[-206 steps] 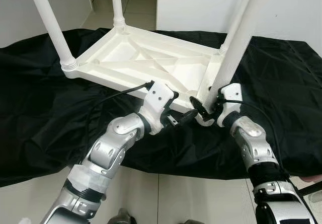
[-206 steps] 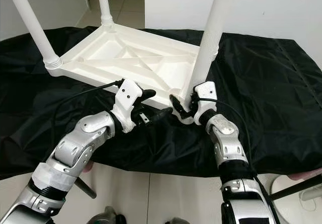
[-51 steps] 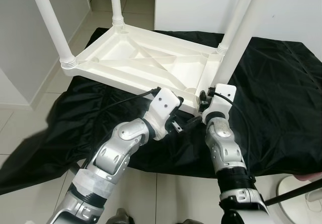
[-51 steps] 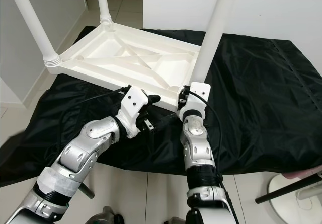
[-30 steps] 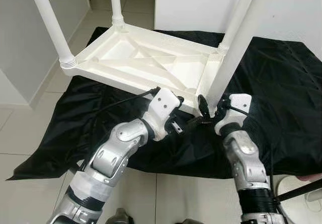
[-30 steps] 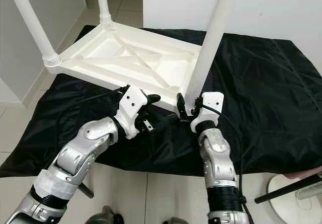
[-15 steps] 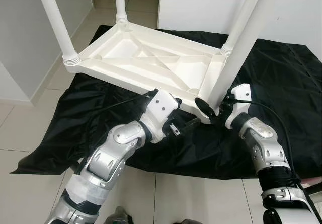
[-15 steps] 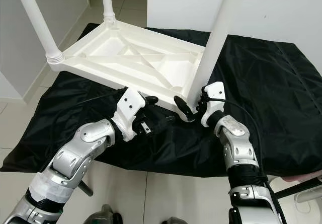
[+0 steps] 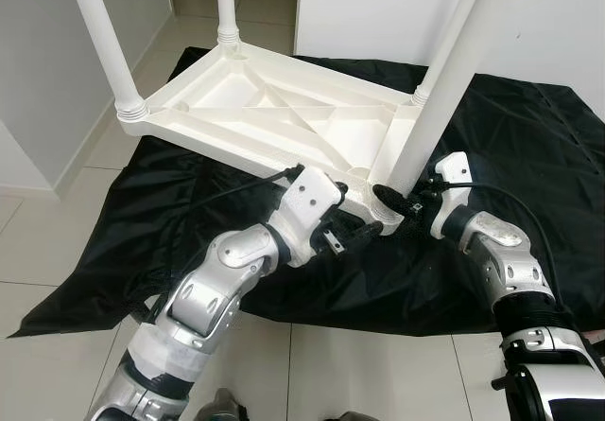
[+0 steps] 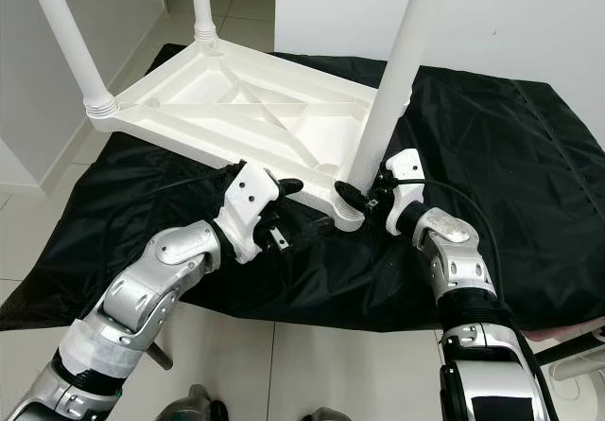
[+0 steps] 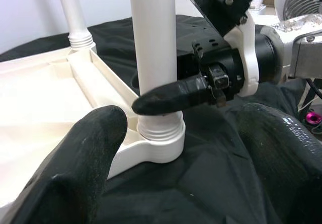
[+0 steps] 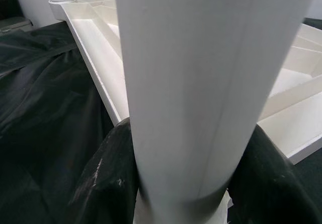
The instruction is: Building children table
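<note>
A white plastic children's table (image 9: 284,123) lies upside down on a black cloth (image 9: 529,156), its legs pointing up. My right gripper (image 9: 392,199) is shut on the near right leg (image 9: 430,109) just above its threaded socket at the table's corner. In the right wrist view the leg (image 12: 201,83) sits between both black fingers (image 12: 105,178). My left gripper (image 10: 302,208) hovers open beside that same corner, touching nothing. Its wrist view looks past its two spread fingers (image 11: 90,148) at the leg (image 11: 153,48) and the right gripper's finger (image 11: 171,95).
Two other legs stand at the far corners, one at the near left (image 9: 104,43). The cloth covers a work table on a tiled floor (image 9: 38,241). A white wall (image 9: 378,5) rises behind and a grey wall (image 9: 38,61) on the left. A stand's base (image 10: 577,355) shows at lower right.
My right gripper has turned a little at the leg's base, its forearm swinging out to the right. The left gripper has barely shifted.
</note>
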You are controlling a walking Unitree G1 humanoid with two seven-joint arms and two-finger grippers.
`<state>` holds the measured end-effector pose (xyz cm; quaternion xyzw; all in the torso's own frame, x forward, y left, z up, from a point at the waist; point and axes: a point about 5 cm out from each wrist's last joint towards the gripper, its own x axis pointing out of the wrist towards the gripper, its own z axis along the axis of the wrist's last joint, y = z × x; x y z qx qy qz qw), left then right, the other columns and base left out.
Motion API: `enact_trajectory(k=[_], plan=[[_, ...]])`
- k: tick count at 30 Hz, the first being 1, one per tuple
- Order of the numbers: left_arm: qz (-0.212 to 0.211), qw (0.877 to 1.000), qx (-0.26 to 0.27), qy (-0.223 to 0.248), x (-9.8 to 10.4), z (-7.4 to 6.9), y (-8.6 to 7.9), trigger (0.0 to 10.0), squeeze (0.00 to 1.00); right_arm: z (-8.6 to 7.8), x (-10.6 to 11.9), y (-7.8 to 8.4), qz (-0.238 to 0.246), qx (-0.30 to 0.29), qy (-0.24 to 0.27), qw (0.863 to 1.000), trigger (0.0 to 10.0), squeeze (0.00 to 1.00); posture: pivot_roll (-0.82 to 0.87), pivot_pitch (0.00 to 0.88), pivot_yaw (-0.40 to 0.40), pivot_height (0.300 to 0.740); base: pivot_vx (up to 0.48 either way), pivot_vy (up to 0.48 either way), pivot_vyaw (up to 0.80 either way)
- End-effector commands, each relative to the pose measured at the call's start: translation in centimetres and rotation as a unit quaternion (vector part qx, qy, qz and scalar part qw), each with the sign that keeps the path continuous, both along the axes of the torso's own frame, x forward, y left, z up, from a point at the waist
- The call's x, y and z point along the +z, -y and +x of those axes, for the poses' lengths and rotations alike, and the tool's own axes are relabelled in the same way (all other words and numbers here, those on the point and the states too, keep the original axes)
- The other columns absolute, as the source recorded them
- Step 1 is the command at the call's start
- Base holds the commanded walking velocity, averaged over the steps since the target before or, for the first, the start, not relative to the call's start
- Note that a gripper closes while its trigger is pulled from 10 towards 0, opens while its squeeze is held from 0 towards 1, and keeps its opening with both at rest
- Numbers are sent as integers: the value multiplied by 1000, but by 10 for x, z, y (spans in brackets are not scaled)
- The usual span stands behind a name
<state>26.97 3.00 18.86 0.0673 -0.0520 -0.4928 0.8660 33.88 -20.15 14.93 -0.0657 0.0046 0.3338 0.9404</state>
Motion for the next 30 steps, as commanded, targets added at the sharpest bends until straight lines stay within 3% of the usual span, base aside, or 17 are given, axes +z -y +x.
enact_trajectory(k=[1,5,6,10,16,20,22,26,27,29,30], plan=[[9,1000,-22,-7,-3,-1,0,10000,0,-4,-7,4,2,3,-17,1000,0,0,4,3,-32,740,0,0,0],[12,999,-27,-11,-4,-3,-1,10000,0,-8,-13,4,16,4,-25,1000,0,0,2,5,-30,740,0,0,0],[13,999,-28,-11,-4,-3,-1,10000,0,-9,-14,2,17,3,-25,1000,10000,0,0,11,-16,740,0,0,0],[15,999,-29,-11,-5,-2,0,10000,0,-8,-17,2,17,4,-24,1000,10000,0,1,10,-14,740,0,0,0],[15,1000,-24,-12,-5,0,-2,10000,0,-4,-10,-12,71,-106,-22,992,10000,0,-18,14,-8,740,0,0,0],[13,1000,-21,-13,-6,0,-2,10000,0,-4,-10,-14,77,-120,-25,989,10000,0,-18,14,-8,740,0,0,0],[6,1000,-22,-17,-5,-2,0,10000,0,-10,-9,-31,91,-185,-15,978,10000,0,-27,18,-8,740,0,0,0],[2,1000,-22,-20,-6,-2,1,10000,0,-14,-8,-39,96,-228,-9,969,10000,0,-29,18,-7,740,0,0,0],[4,999,-23,-22,-7,-2,0,10000,0,-16,-9,-44,111,-278,-14,954,10000,0,-32,20,-6,740,0,0,0],[4,999,-23,-22,-7,-2,0,10000,0,-16,-9,-44,111,-278,-14,954,10000,0,-32,20,-6,740,0,0,0],[6,999,-23,-22,-8,-2,0,10000,0,-18,-10,-47,122,-308,-18,943,10000,0,-32,20,-6,740,0,0,0]])
